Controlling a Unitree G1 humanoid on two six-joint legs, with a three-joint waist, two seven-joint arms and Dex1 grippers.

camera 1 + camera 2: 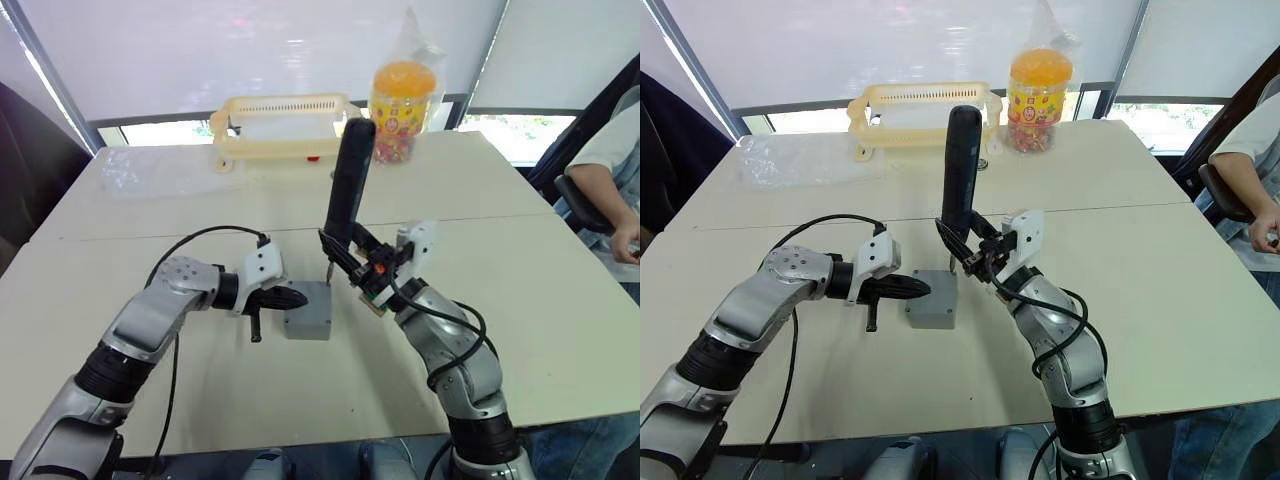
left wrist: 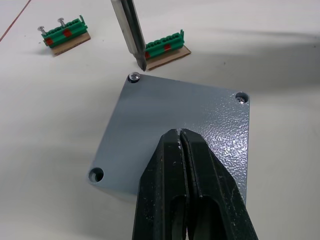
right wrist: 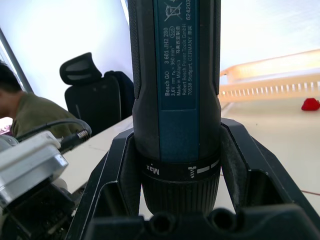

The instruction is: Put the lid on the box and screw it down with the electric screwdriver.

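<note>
On the near middle of the worktop [image 1: 120,390] sits the box [image 1: 308,318] with the lid [image 2: 170,135] seated flat on top. The left gripper [image 2: 181,145] rests its pressed-together jaws on the lid's near part, holding nothing. One screw [image 2: 133,76] sits in a lid corner, another [image 2: 241,98] in a second corner, and a third corner hole [image 2: 96,174] is open. The right gripper [image 1: 345,262] pinches the screwdriver [image 1: 348,185] upright, just right of the box, its bit [image 2: 129,30] tip just beside the first screw. Two green screw holders [image 2: 62,36] lie just right of the box. Far back stand a cream basket [image 1: 282,128] and an orange-lidded jar [image 1: 401,100]. A person's arm [image 1: 605,195] shows at the right edge.
</note>
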